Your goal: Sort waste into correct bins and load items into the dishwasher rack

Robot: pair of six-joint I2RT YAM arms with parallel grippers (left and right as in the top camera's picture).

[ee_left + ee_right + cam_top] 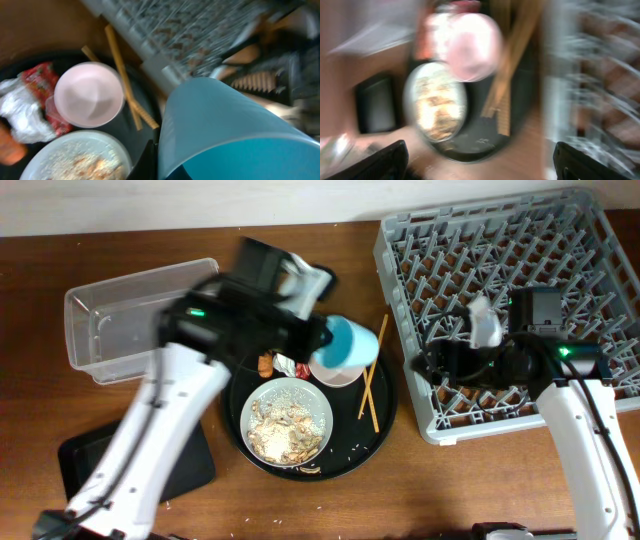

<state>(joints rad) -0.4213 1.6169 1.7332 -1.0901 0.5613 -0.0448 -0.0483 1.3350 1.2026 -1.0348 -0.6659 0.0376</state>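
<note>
1. 1 cup (225,130), light blue, is clamped in the left gripper (322,338). It's held up over the right side of the round tray (380,420). From overhead it sits partly over the bowl.
2. Bowl (89,94) is pale pink and sits on the round tray. The plate (248,408) is just beside it on the near side, covered in rice (285,430) and scraps.
3. 2 chopsticks (372,375) lie on the tray right of the bowl, fanned apart a bit, between the bowl and the rack.
4. Wrapper (40,80), napkin (20,115) and carrot (7,145) are bunched together on the tray at the bowl's other side.
5. Rack (520,280) is right next to the tray. The right gripper (481,165) is over the rack's left edge with its fingers spread wide and nothing between them. That wrist view is super blurry though.
6. Tub (130,315) is at the far left, and the black bin (90,465) sits nearer the front edge, partly under the left arm.
</note>
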